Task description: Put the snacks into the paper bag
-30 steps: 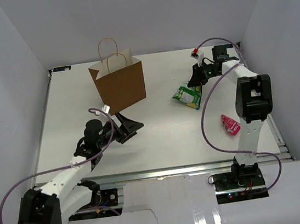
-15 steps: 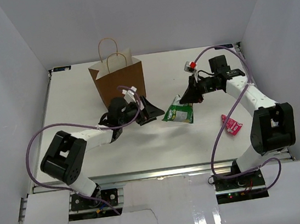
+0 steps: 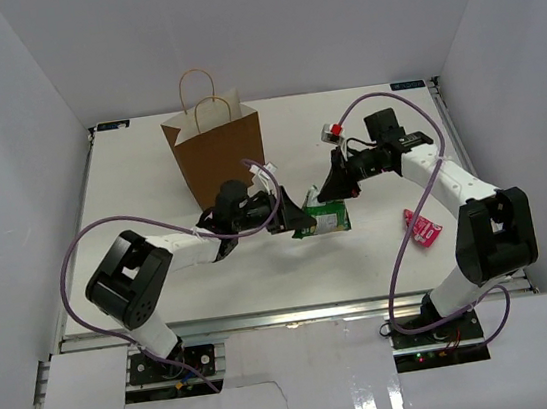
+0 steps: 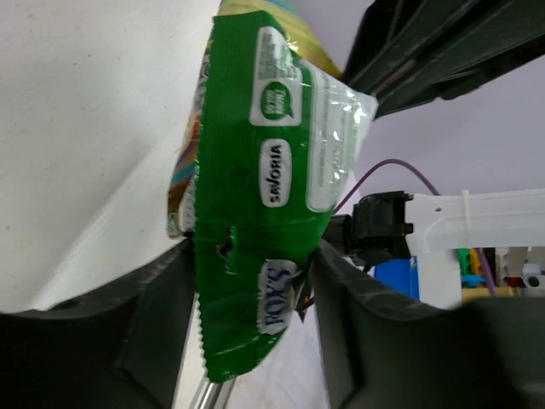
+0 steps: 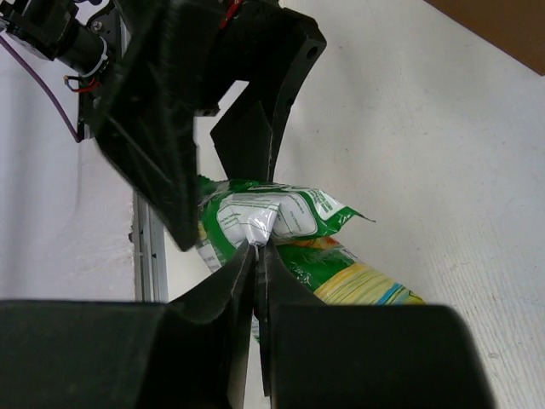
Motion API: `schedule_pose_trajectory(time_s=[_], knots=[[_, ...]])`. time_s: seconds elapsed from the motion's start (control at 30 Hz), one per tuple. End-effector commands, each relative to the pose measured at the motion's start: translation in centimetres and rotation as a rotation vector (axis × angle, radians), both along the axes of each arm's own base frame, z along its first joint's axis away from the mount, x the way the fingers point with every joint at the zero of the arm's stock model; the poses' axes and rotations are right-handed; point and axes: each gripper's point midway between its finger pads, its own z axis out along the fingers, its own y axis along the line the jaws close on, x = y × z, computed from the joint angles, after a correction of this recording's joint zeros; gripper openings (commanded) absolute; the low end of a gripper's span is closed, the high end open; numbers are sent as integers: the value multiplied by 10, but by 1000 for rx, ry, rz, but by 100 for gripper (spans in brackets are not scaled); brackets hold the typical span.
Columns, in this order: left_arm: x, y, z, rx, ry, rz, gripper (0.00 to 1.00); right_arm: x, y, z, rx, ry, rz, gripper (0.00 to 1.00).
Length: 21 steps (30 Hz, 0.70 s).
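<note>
White table (image 3: 151, 190), white walls (image 3: 17, 97). Mid-frame, the right gripper (image 5: 255, 245) pinches the green packet (image 3: 331, 221). The left gripper (image 4: 251, 256) has fingers apart around it. Brown bag (image 3: 222, 161) upper left.

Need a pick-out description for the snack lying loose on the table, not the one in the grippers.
Start at the brown paper bag standing back left on the white table, then look across to the near right, beside the right arm. The small red-pink packet lies flat there. Unlike the larger green packet pinched in the right gripper mid-table, no gripper holds it.
</note>
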Motion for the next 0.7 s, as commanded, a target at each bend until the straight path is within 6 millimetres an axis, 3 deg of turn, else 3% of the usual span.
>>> schedule_pose_trajectory(time_s=[0.0, 0.03, 0.13, 0.3, 0.33, 0.4, 0.43, 0.53, 0.67], knots=[[0, -10, 16, -39, -53, -40, 60, 3, 11, 22, 52, -41, 28, 8], [0, -10, 16, -39, -52, -38, 46, 3, 12, 22, 52, -40, 29, 8], [3, -9, 20, -39, -73, -24, 30, 0, 12, 20, 47, -38, 29, 8], [4, -6, 30, -37, -118, -10, 19, -3, 11, 17, 41, -40, 30, 12], [4, -6, 31, -30, -121, -12, 17, -1, 10, 18, 37, -46, 27, 25], [3, -3, 39, -25, -161, -9, 16, 0, 10, 18, 29, -56, 21, 37], [1, 0, 38, -10, -161, -9, 15, 1, 9, 18, 24, -63, 19, 55], [-5, 9, 43, 13, -203, -1, 10, 12, 7, 21, -10, -125, 1, 74], [-15, 26, 47, 60, -257, 23, 7, 32, 4, 41, -44, -246, -32, 90]])
